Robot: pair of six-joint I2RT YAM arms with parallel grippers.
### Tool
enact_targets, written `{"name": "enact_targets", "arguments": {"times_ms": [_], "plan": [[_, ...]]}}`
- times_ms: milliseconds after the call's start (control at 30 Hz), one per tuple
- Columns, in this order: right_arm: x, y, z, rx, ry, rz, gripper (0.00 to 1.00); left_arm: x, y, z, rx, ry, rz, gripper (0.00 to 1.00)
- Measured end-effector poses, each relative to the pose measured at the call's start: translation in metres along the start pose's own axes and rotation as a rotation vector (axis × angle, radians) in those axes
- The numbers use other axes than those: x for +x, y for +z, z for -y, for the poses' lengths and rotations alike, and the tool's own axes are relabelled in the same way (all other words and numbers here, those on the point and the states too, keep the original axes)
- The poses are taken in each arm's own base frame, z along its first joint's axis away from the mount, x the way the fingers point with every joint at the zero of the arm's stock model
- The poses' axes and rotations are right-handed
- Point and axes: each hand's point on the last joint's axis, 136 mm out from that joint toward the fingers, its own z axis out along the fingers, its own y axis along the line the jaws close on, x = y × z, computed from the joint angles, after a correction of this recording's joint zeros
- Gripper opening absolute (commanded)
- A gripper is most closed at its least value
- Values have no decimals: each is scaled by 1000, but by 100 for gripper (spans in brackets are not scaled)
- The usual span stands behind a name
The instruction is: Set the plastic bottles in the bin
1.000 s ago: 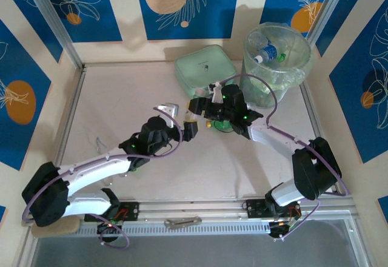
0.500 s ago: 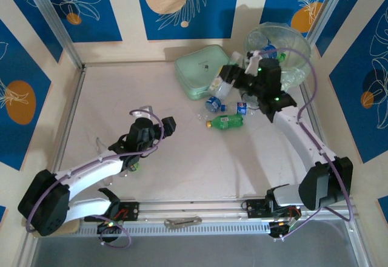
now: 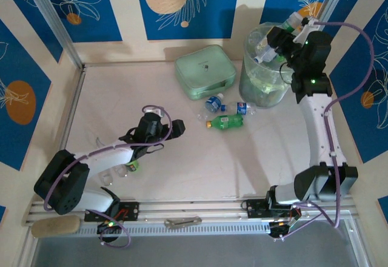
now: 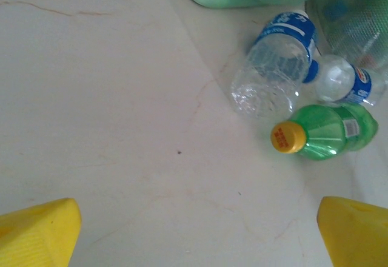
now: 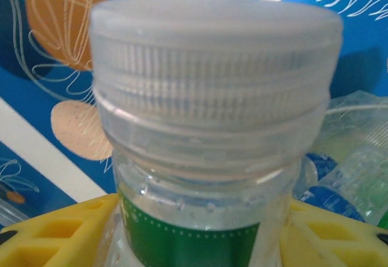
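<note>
Well to the left of the bin and nearest the arms' bases, the left gripper point(image 3: 168, 127) hangs over the pale table point(image 3: 200, 170). Its yellow fingertips point(image 4: 36, 233) are spread wide with nothing between them. Between that gripper and the bin, three plastic bottles point(image 3: 212, 104) lie on their sides in a close cluster. A green bottle point(image 4: 327, 133) with a yellow cap point(image 4: 288, 138) is the nearest of them. A clear blue-labelled bottle point(image 4: 279, 60) lies just beyond it, and a smaller bottle point(image 4: 342, 85) with a blue-and-red label is the one closest to the bin's foot, seemingly touching both others. Just left of the bin, a flat mint-green case point(image 3: 205, 71) rests on the table. The bin point(image 3: 254, 79), a tall translucent bucket lined with a clear bag, stands at the table's far right corner. Above its mouth the right gripper point(image 3: 274, 41) pinches a white-capped bottle point(image 5: 212, 97) with a green label. The right gripper's yellow fingers point(image 5: 54, 230) press against either side of the bottle below its neck. Past the held bottle, more blue-labelled bottles point(image 5: 330, 188) lie inside the liner. Blue patterned wall panels point(image 3: 182, 6) rise behind the bin.
</note>
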Motion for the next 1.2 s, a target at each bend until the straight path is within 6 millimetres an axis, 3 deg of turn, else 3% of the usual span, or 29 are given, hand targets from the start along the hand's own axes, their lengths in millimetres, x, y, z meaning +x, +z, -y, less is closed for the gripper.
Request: {"name": "enact_targets", "arguments": {"times_ms": [67, 167, 267, 533, 733, 900, 1067, 1200], "plan": [[-9, 9, 26, 60, 12, 16, 60, 3, 1, 2, 11, 0, -14, 99], [-4, 19, 65, 148, 43, 2, 60, 4, 1, 4, 22, 0, -23, 99], [8, 26, 84, 193, 68, -31, 60, 5, 1, 4, 25, 0, -27, 99], [27, 39, 98, 219, 92, -84, 60, 3, -1, 5, 28, 1, -22, 99], [55, 58, 112, 234, 117, -173, 61, 2, -3, 7, 32, 2, -18, 99], [72, 64, 112, 227, 129, -226, 65, 2, -3, 7, 33, 2, -18, 99], [77, 63, 109, 228, 129, -247, 83, 2, -3, 7, 33, 2, -18, 99], [62, 61, 104, 235, 104, -230, 97, 2, -3, 7, 33, 9, -18, 100]]}}
